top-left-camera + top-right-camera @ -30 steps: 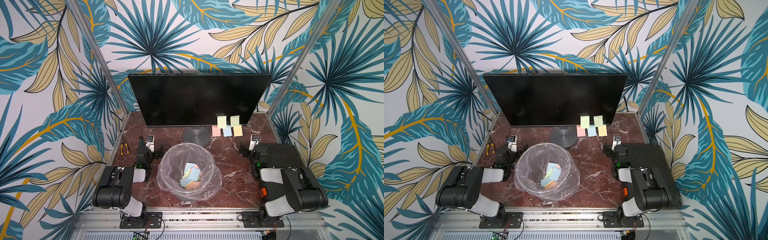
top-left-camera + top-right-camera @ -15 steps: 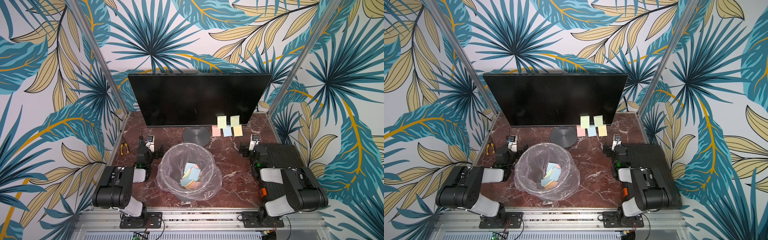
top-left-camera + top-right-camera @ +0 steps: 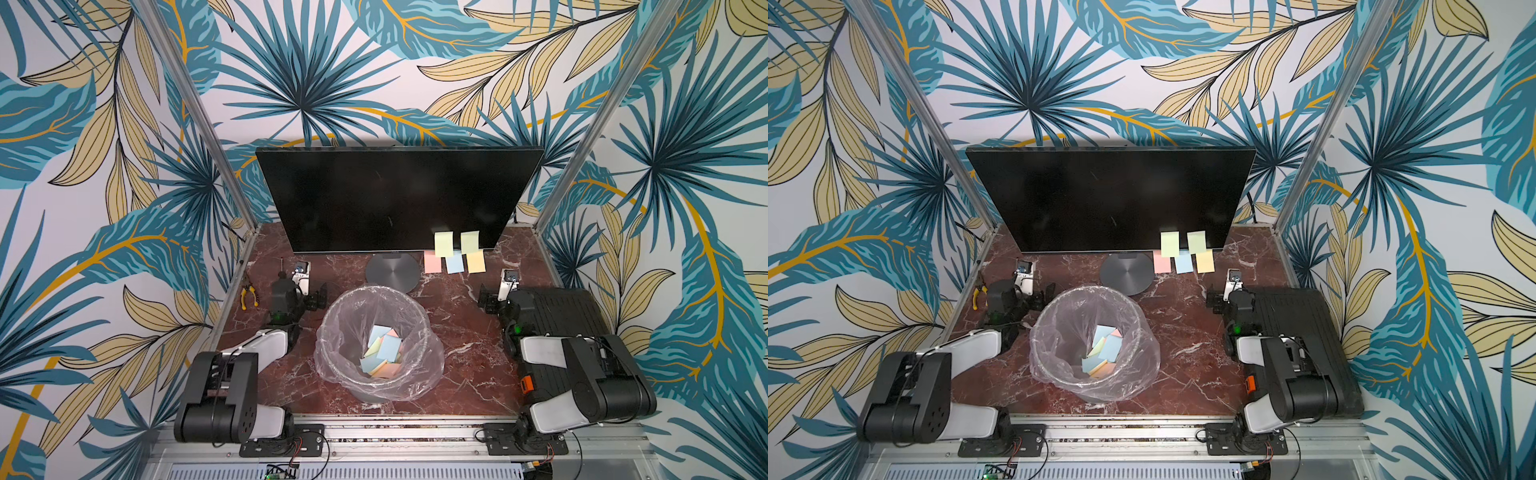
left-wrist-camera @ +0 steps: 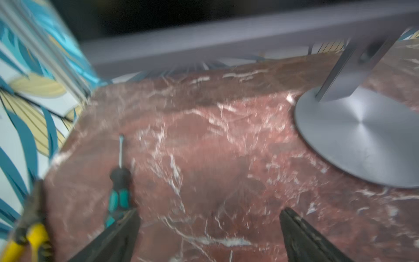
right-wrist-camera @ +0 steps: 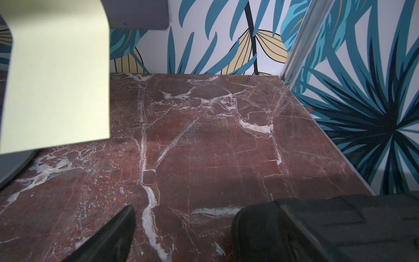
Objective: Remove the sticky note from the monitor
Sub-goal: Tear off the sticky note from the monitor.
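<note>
Monitor point(image 3: 395, 199) stands at back of bench point(image 3: 465, 332) in both top views, sticky notes point(image 3: 443, 244) clustered at its lower corner on the right arm's side.

Left wrist view: left end effector point(image 4: 209, 213) spread wide, empty, screwdriver point(image 4: 119, 181) alongside.

Right wrist view: right end effector point(image 5: 183, 215) also spread, empty; pale green note point(image 5: 56, 79) hangs off the screen's edge.

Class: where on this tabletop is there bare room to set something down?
Bare marble: between the lined bin and the black ribbed tray, and between the monitor's base and the left gripper. Crowded: pliers and screwdriver by the left wall.
</note>
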